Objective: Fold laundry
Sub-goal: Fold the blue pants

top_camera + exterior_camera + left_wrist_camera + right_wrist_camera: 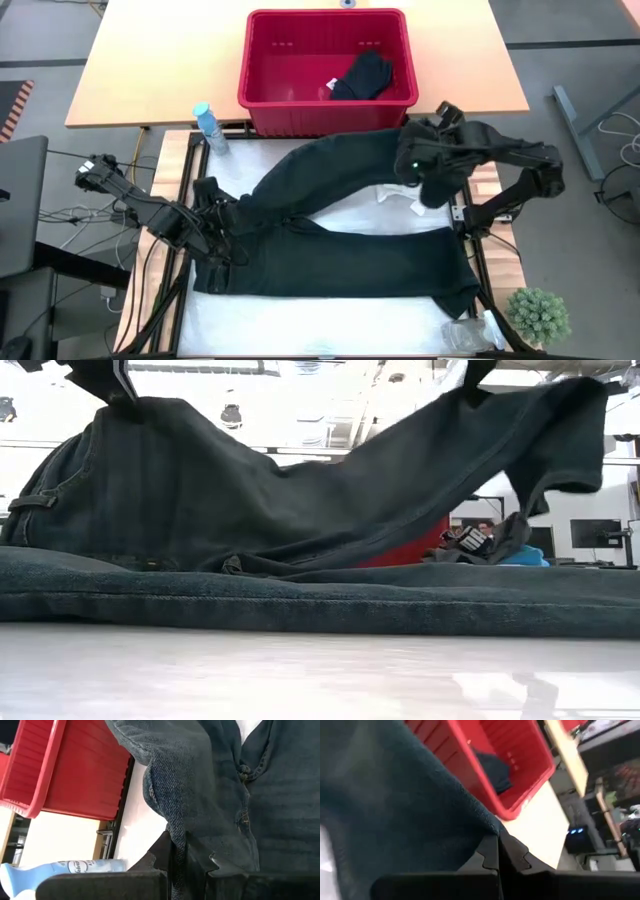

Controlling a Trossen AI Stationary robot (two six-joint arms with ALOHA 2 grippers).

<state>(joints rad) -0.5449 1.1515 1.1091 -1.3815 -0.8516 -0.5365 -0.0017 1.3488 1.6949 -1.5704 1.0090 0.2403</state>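
Note:
Long dark trousers (330,250) are spread across the white table cover (300,325). One leg (400,262) lies flat along the near side. The other leg (330,170) arches up toward the red basket. My left gripper (215,218) is shut on the waist end at the table's left; in the low view the left gripper (105,382) holds it above the table. My right gripper (428,172) is shut on the raised leg's far end at the right, and the right gripper (478,372) shows at the top of the low view. My left gripper pinches a bunched fold of the trousers' waist end (176,827) between its two fingers, slanting down from the table's left. The waist is lifted, and cloth hangs from the hold to the table. My right gripper pinches the edge of the raised leg (479,822) near its free end between its two fingers, slanting down from the right. That end is lifted clear; the leg sags from it toward the waist, and a flap (560,460) hangs below.
A red slotted basket (270,70) with a dark garment (362,75) inside stands beyond the far edge. A pale blue bottle (210,128) lies at the far left corner. A small green plant (540,312) and clear plastic (468,333) are at the near right corner.

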